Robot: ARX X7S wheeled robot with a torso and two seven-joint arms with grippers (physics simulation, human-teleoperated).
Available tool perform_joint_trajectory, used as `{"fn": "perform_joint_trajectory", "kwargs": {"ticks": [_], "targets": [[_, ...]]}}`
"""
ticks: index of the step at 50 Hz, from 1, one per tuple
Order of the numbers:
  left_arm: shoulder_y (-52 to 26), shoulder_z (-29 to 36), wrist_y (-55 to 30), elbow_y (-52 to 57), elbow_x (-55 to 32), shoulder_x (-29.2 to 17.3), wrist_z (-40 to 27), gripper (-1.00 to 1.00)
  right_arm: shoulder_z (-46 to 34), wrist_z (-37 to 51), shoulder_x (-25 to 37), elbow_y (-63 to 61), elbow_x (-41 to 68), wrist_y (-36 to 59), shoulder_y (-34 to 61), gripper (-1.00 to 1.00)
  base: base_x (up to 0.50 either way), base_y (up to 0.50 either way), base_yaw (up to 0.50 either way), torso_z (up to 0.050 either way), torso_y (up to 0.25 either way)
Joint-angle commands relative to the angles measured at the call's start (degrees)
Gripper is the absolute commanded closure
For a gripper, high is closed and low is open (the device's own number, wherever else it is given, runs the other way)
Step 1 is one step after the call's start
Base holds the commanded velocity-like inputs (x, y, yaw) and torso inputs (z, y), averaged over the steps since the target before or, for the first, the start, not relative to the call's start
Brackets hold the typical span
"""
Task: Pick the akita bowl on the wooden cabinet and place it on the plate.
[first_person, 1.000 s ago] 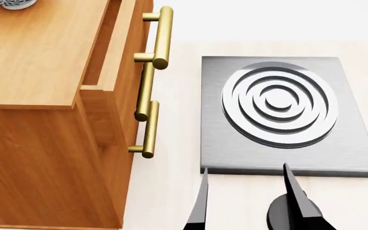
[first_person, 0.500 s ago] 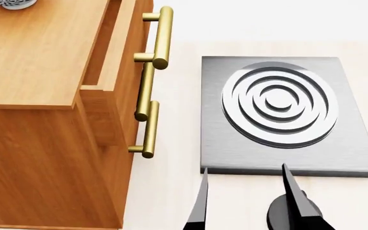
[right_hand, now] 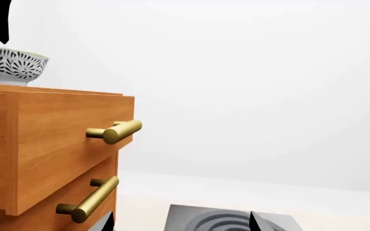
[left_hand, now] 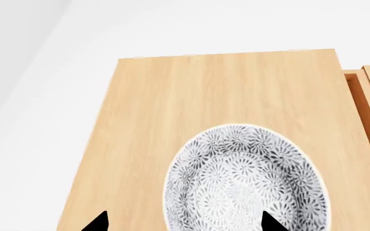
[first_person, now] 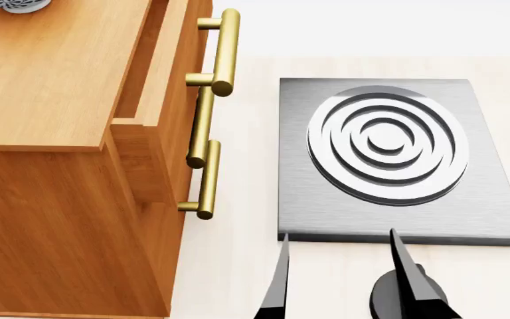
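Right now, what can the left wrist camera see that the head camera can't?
Only the left wrist view shows the inside of the akita bowl, patterned all over, and the left gripper, open above it. Only the head view shows the grey stove slab, brass handles and right gripper. Both show the wooden cabinet top and the bowl.

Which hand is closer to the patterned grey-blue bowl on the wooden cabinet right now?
Left. The left hand hangs right above the patterned grey-blue bowl on the orange-brown wooden cabinet. The right hand is low, at the grey stove slab's near edge, far from the bowl.
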Motion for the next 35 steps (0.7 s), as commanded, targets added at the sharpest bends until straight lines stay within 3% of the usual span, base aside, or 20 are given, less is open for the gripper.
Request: {"fn": "perform_joint_trajectory", "kwargs": {"ticks": [1,35], "targets": [[2.0,-0.7,0.9,0.0,0.2,-0.4,0.0,-1.00,-0.3,0.1,0.0,1.0,-0.1,-0.2,0.2,-1.00,0.00,0.00,0.00,0.000,0.000],[8.4,-2.4,4.2,0.0,0.3,-1.5,0.2,-1.00,-0.7,0.3,0.0,2.8,0.1,-0.2,1.0,-1.00,0.00,0.00,0.00,0.000,-0.001]]}}
